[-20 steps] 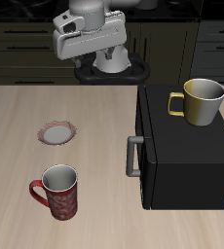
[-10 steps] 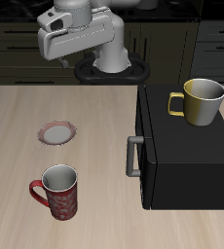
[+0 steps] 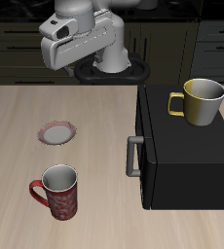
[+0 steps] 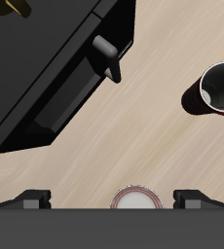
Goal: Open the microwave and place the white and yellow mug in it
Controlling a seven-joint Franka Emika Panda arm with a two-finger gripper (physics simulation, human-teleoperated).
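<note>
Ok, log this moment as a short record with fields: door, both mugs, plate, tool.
microwave: on the table, door shut, grey bar handle untouched
white and yellow mug: upright on top of the microwave, near its back edge
red mug: upright on the table near the front edge, apart from the microwave
small plate: flat on the table, farther back than the red mug, nothing on it
tool: raised above the table, open, holding nothing
task stage: door not yet opened

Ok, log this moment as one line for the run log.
door: microwave closed | mug: white and yellow mug on microwave top | end effector: open, holding nothing, above table | progress: handle not yet grasped
</note>
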